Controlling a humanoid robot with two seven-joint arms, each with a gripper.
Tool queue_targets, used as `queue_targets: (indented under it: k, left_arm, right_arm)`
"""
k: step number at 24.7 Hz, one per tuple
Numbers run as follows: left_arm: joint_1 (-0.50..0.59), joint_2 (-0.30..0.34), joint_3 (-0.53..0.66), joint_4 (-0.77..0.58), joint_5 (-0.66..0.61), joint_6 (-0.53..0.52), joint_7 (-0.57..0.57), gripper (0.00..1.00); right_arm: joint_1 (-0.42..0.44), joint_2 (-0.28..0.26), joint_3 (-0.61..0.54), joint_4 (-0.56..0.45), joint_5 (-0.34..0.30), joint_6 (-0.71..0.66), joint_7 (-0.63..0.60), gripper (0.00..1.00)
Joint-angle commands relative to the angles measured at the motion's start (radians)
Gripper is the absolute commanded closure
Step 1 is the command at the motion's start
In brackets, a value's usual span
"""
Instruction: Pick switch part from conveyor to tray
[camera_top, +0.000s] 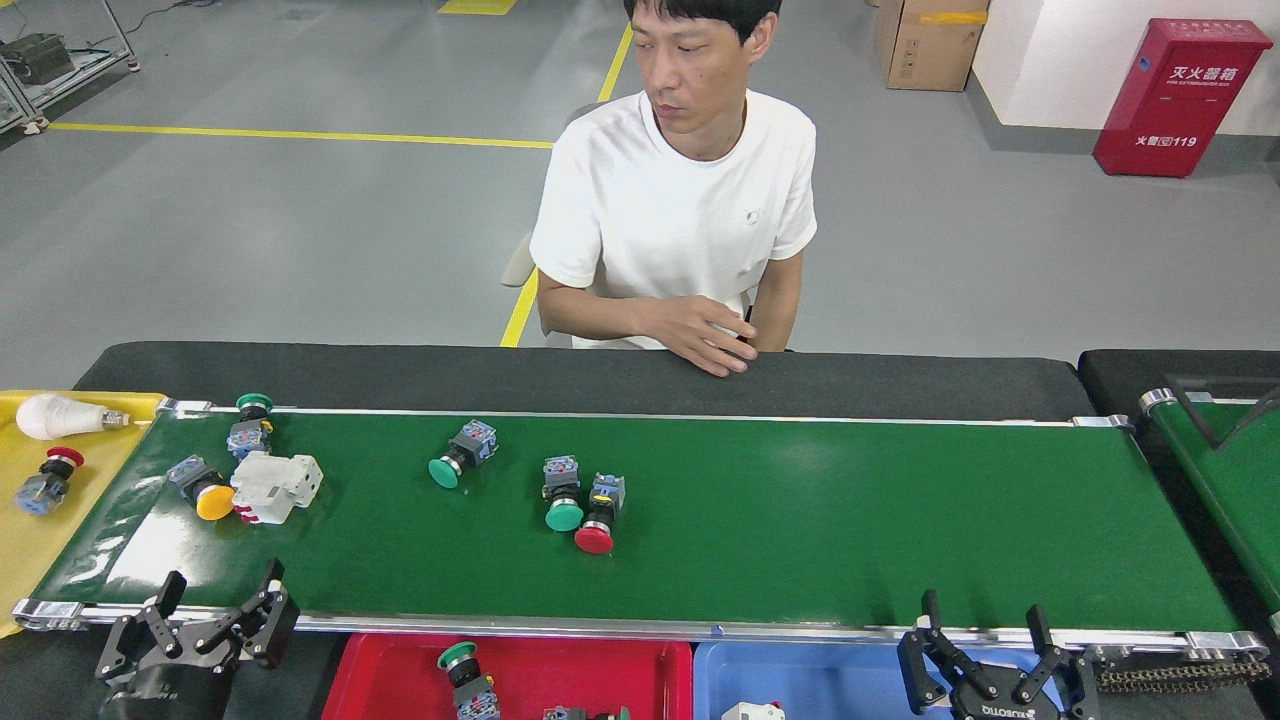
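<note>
Nearest, the left gripper (222, 602) and right gripper (985, 625) hover spread and empty over the conveyor's (800, 540) near rail. Below sits a red tray (400, 680). Farther, mid-belt, a red-capped switch part (598, 516) lies lengthwise, cap toward the robot, touching a green-capped one (562, 494).

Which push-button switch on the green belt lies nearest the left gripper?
The yellow-capped switch, beside the white breaker near the belt's left end. It is the only yellow one and lies just above the open left gripper; the others lie farther off.
</note>
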Motion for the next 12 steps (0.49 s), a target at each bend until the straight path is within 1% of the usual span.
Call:
queue_targets:
  k: [1,3,5,9,12]
  left_arm:
    - [-0.057,0.037,-0.026,0.077,-0.002,0.035,0.024,0.0]
    - [-0.115,0.066,-0.064,0.17,-0.002,0.071,0.061,0.0]
    - [-0.161,0.088,-0.09,0.239,0.0,0.084,0.073,0.0]
    - [-0.252,0.112,-0.096,0.371,-0.002,0.088,0.09,0.0]
    - [-0.31,0.137,-0.119,0.46,-0.003,0.13,0.118,0.0]
  right_arm:
    - [-0.013,-0.006,-0.018,0.005,-0.002,-0.006,-0.007,0.01]
    - [-0.013,-0.007,-0.029,0.025,-0.002,-0.007,-0.009,0.01]
    - [-0.013,-0.007,-0.038,0.041,-0.002,-0.007,-0.009,0.01]
    - [-0.025,-0.007,-0.059,0.047,-0.005,-0.009,-0.009,0.01]
    - [-0.039,-0.01,-0.064,0.062,-0.017,-0.012,-0.009,0.01]
